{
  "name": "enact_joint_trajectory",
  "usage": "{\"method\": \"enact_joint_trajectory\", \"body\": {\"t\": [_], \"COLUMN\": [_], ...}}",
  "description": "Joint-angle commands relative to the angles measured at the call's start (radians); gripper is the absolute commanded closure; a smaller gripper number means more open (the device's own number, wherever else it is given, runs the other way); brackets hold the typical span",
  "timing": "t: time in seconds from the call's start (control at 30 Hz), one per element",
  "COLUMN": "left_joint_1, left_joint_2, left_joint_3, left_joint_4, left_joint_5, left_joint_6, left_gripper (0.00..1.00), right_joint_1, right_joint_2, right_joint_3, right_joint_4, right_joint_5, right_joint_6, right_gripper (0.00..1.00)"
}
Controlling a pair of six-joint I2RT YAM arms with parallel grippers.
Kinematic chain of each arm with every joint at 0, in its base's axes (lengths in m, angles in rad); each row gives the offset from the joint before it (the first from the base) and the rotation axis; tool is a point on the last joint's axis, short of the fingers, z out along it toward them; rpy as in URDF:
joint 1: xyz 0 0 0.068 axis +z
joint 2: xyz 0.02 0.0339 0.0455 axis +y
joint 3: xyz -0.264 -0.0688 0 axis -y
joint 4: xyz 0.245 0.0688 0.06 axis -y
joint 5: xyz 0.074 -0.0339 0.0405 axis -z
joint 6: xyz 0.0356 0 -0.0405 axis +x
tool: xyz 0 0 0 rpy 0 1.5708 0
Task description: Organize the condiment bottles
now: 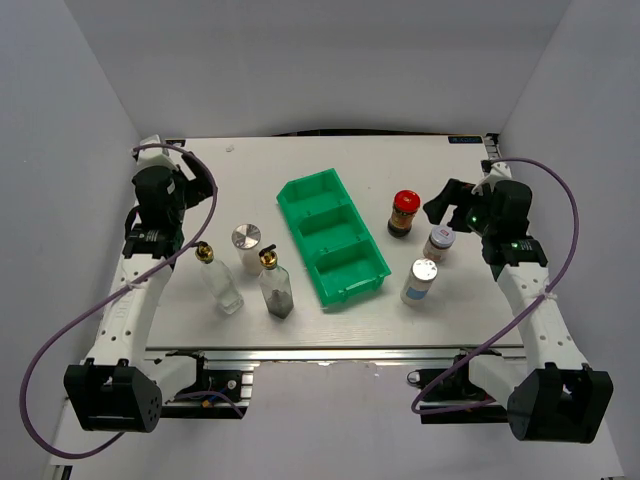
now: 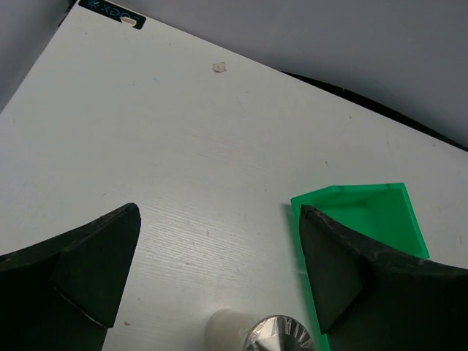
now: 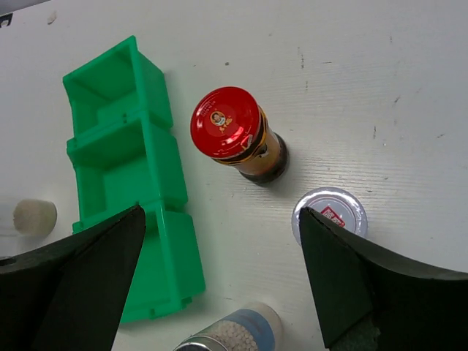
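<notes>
Workspace as I view it from above and from both wrists, all places given from the green tray [image 1: 352, 289], which lies slantwise mid-table with its 3 compartments in a row. All 6 condiment bottles stand upright on the table [image 1: 300, 160], outside the tray. To its left are 3: the left silver-lidded shaker [image 1: 247, 245] nearest the tray's middle; the dark-filled gold-capped bottle [image 1: 275, 283] just beside its near end; the clear gold-capped bottle [image 1: 219, 278] further left. To its right are 3: the red-lidded jar [image 1: 404, 212] beside its middle; the purple-lidded jar [image 1: 439, 243] further right; the right silver-lidded shaker [image 1: 420, 281] off its near corner. The left gripper [image 2: 219, 252] hovers left of the tray, jaws spread wide, gripping nothing; the right gripper [image 3: 219, 252] hovers right of the tray, to the right of the red-lidded jar, jaws likewise wide and gripping nothing.
</notes>
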Motion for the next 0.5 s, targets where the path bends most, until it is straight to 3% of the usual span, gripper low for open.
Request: {"method": "enact_joint_trajectory", "body": {"t": [0.0,0.1,0.23,0.33,0.37,0.47], "left_joint_1": [0.002,0.003,0.002,0.003,0.003,0.003], "left_joint_2": [-0.019,-0.018,-0.025,-0.032,-0.03,-0.033], "left_joint_3": [-0.03,-0.037,-0.042,-0.079,-0.083,-0.099], "left_joint_4": [0.02,0.026,0.031,0.08,0.084,0.08], "left_joint_5": [0.058,0.056,0.07,0.1,0.11,0.082], "left_joint_6": [0.009,0.011,0.008,-0.005,-0.008,-0.015], "left_gripper": [0.02,0.02,0.02,0.02,0.02,0.02], "right_joint_1": [-0.002,-0.003,0.041,0.243,0.371,0.553], "right_joint_2": [-0.028,-0.054,-0.059,-0.033,-0.022,0.014], "right_joint_3": [-0.003,-0.026,-0.04,0.029,0.05,0.098], "right_joint_4": [0.05,0.117,0.176,0.079,0.058,0.039], "right_joint_5": [-0.081,-0.173,-0.438,-0.347,-0.316,-0.304], "right_joint_6": [-0.023,-0.037,-0.098,-0.258,-0.341,-0.416], "right_gripper": [0.11,0.11,0.11,0.11,0.11,0.11]}}
